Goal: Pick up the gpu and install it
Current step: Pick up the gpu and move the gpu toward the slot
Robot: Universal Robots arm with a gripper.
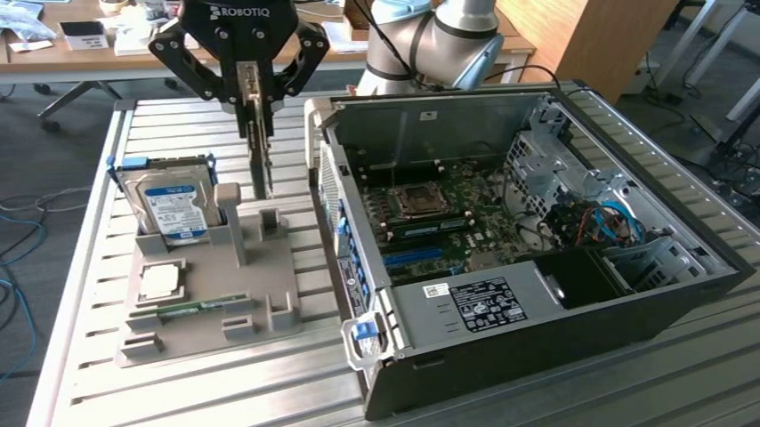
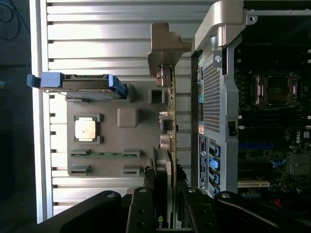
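Your gripper (image 1: 255,93) sits upper left of centre in the exterior view, jaws part closed and pinching the gpu (image 1: 259,151) by its upper end. The card hangs edge-on, upright, straight below the fingers.

- Done: grasp made. The gpu is in hand, above the grey tray (image 1: 208,329) at the frame's left, just beside the case (image 1: 665,294).
- Judgement: you are past the lift-out stage. The card's lower end is level with the tray's tall post (image 1: 230,222), so it has risen well clear of the tray.
- Left: all of the install. The gpu is outside the case, and no card stands on the board (image 1: 464,213) at frame centre.
- The drive (image 1: 176,209) and the RAM stick (image 1: 196,309) sit in the tray, untouched.

Hard to make out:
- The wrist view gives the gpu (image 2: 171,121) edge-on, with its silver bracket (image 2: 165,48) at the far end. The gripper (image 2: 167,208) covers the near end, so the contact itself is hidden.
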